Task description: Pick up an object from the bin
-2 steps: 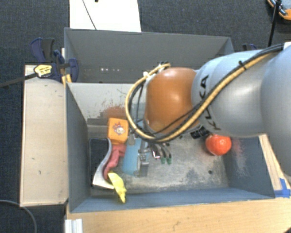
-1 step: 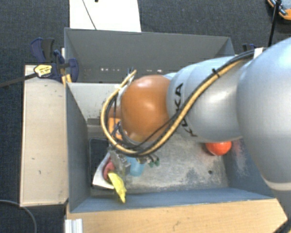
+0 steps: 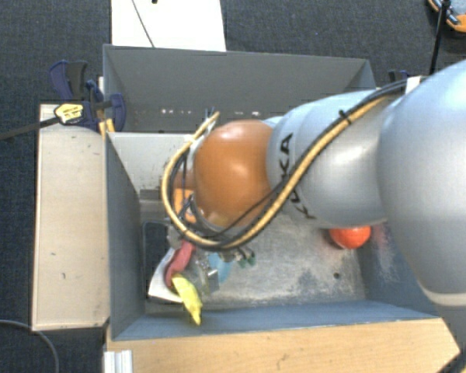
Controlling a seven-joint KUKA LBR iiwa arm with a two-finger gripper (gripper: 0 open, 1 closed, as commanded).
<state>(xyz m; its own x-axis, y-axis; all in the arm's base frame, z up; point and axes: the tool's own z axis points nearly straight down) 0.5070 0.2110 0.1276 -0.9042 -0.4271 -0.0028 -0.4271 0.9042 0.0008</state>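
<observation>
One heap (image 3: pixel 183 280) lower-left, gripper (image 3: pixel 210 269) seemingly over it.

One grey metal bin (image 3: pixel 124 231) holds six loose things that can be counted: one orange ball (image 3: pixel 349 237) at the right, one yellow banana-shaped piece (image 3: pixel 188 298), one red elongated piece (image 3: pixel 179 259), one white flat piece (image 3: pixel 160 286), one light-blue piece (image 3: pixel 220 269) and what seems to be one small dark-green piece (image 3: pixel 245 260) (the last five crowd the near left corner).
</observation>
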